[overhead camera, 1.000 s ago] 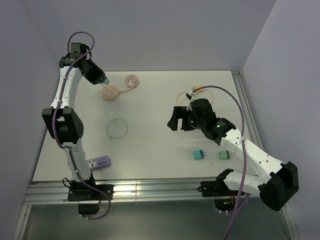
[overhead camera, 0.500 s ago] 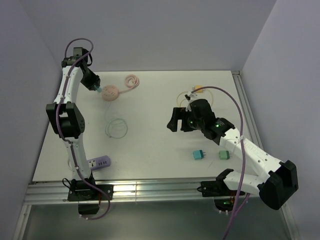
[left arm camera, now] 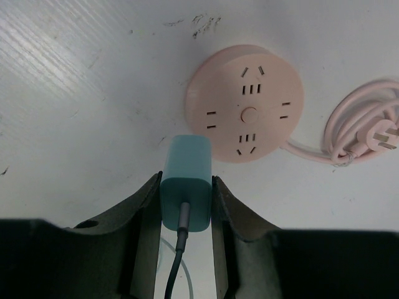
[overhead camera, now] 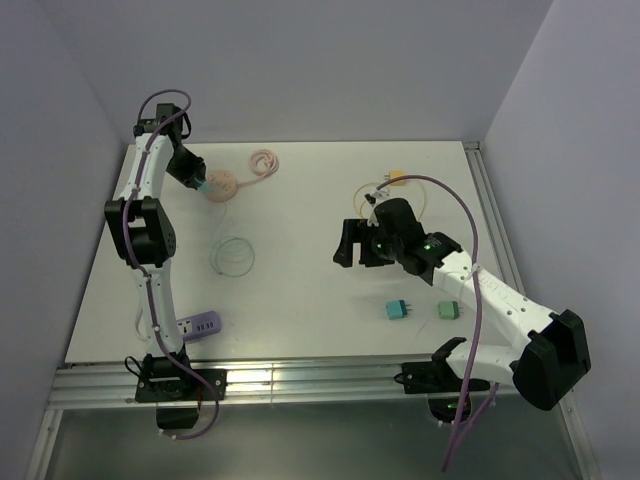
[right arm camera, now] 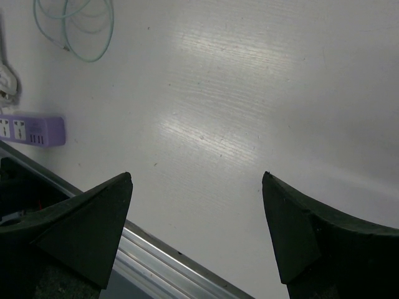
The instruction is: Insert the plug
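The top external camera looks down from above and behind the near edge, taking in the whole table [overhead camera: 300, 200]. The left wrist camera hangs close over the far left corner, facing the pink socket [left arm camera: 246, 112], which the overhead view also shows. The right wrist camera, higher up, faces the near left corner and shares the purple power strip [right arm camera: 31, 129] and teal cable coil [right arm camera: 75, 25] with the overhead view.

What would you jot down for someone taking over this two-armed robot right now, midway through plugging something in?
Left gripper: shut on the teal plug, cable trailing behind.
Right gripper: open, empty, above the table.
Pink round socket: lying on the table at far left, just ahead of the plug.
Done: plug picked up and brought to the socket's edge.
Left: line the plug up with a slot and push it in.
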`<action>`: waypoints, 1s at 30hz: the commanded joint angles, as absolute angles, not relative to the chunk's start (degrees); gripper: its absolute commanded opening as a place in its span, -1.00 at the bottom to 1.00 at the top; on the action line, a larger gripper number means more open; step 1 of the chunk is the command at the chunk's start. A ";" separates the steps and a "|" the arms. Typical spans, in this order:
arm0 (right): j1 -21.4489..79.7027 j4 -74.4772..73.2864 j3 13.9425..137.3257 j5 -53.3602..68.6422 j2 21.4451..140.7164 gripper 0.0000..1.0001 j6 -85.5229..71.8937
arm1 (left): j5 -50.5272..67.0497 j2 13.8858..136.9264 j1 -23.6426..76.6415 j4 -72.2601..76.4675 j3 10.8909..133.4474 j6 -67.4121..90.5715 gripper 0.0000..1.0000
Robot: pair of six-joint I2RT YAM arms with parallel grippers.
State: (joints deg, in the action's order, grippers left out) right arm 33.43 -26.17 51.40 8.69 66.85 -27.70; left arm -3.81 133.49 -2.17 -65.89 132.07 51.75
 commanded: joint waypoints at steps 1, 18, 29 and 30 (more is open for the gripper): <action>32.96 -25.75 53.88 8.61 67.06 0.82 -28.74 | -1.94 133.33 -2.46 -66.10 133.77 53.88 -1.00; 32.96 -26.28 54.75 8.00 68.12 0.81 -28.56 | -0.53 134.65 -2.46 -62.58 132.19 58.10 -1.00; 32.96 -26.46 54.49 7.47 67.33 0.81 -28.65 | -0.53 135.96 -2.37 -59.50 132.01 56.52 -0.99; 32.96 -26.54 54.41 7.47 67.06 0.81 -28.65 | 0.34 136.05 -2.37 -59.24 131.92 56.08 -0.99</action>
